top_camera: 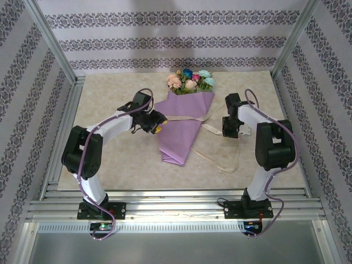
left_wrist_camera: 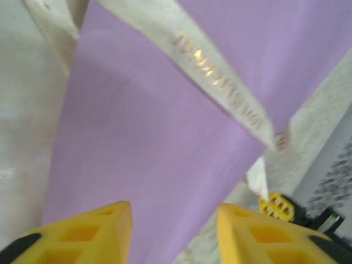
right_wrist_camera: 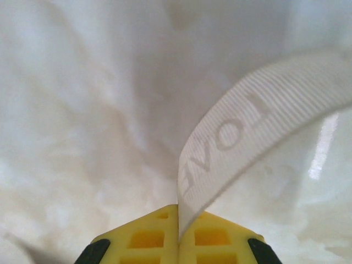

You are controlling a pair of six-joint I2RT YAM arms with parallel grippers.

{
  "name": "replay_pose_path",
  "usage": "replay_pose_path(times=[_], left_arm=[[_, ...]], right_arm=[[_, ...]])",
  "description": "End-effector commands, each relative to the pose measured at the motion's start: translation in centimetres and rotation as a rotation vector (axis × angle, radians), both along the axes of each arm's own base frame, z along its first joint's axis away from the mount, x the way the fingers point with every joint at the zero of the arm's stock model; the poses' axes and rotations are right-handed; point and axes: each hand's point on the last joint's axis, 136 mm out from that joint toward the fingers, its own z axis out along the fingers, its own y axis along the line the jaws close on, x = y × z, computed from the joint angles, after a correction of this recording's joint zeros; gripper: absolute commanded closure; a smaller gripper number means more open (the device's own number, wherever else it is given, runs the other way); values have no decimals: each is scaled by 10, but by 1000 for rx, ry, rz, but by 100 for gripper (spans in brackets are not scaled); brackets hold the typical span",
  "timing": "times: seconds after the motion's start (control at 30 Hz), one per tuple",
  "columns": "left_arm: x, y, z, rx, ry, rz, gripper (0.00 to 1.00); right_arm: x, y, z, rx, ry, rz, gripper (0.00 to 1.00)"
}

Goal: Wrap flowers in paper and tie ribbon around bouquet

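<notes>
The bouquet lies in the middle of the table, its flowers [top_camera: 190, 81] sticking out of the far, wide end of a lilac paper [top_camera: 180, 132] cone. A cream ribbon [top_camera: 184, 118] crosses the cone and trails off to the right in a loose loop. My left gripper [top_camera: 159, 124] is at the cone's left edge. Its yellow fingers [left_wrist_camera: 107, 231] stand open over the paper [left_wrist_camera: 143, 143], nothing between them, and the gold-lettered ribbon [left_wrist_camera: 220, 77] runs ahead of them. My right gripper [top_camera: 226, 131] is right of the cone. In its wrist view that gripper [right_wrist_camera: 179, 220] is shut on the ribbon [right_wrist_camera: 247, 126].
The pale marbled table [top_camera: 110, 159] is framed by metal rails [top_camera: 165, 206] at the near edge and patterned walls on three sides. A slack length of the ribbon [top_camera: 231, 165] lies on the table near the right arm.
</notes>
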Motion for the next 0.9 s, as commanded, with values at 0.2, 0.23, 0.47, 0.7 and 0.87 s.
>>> replay_pose_path(times=[0.2,0.23,0.47,0.7,0.87], left_arm=[[35,-15,14,-85,108,160,42],[38,-16,10,-84,127,179,41],[49,-27,-10,-82,201,259,39],[52,-27,-35,-62,256,314,41],[62,-26,-45,-46,251,341,45]], right_arm=[[16,-20,101,-255,-304,279,100],[20,-19,109,-266,-339,300,100],[31,-14,146,-272,-513,311,100],[71,18,186,-214,-756,408,100],[99,52,214,-147,-939,499,100]])
